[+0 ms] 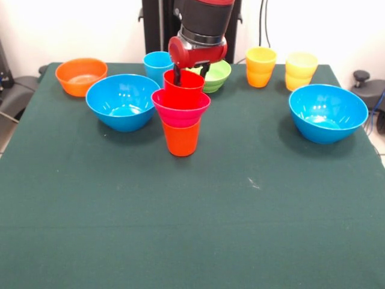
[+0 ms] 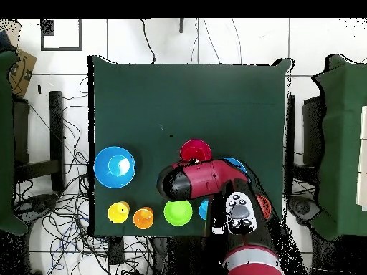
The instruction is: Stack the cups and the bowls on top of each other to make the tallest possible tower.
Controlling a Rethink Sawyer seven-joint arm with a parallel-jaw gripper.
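The open hand (image 1: 189, 71) hung at the rim of the glossy red cup (image 1: 184, 82), nested in a pink bowl (image 1: 180, 107) atop an orange cup (image 1: 181, 138); blue bowls (image 1: 123, 101) flanked this tower on the green counter (image 1: 192, 211).

— What covers the surface (image 1: 252, 229)?

— A dark green cloth, matt and smooth, with a few pale specks on it.

— And the wares?

— All glossy plastic. The large bright blue round bowl (image 1: 123, 101) throws white highlights from its inside, and so does the second large blue plastic bowl (image 1: 328, 112). The tapered red plastic cup (image 1: 184, 88), the pink-red plastic bowl (image 1: 181, 108) and the orange plastic cup (image 1: 181, 138) shine alike.

— The robot's hand (image 1: 191, 71)?

— A smooth, shiny red casing; the arm's black collar (image 1: 203, 17) above looks semi-gloss.
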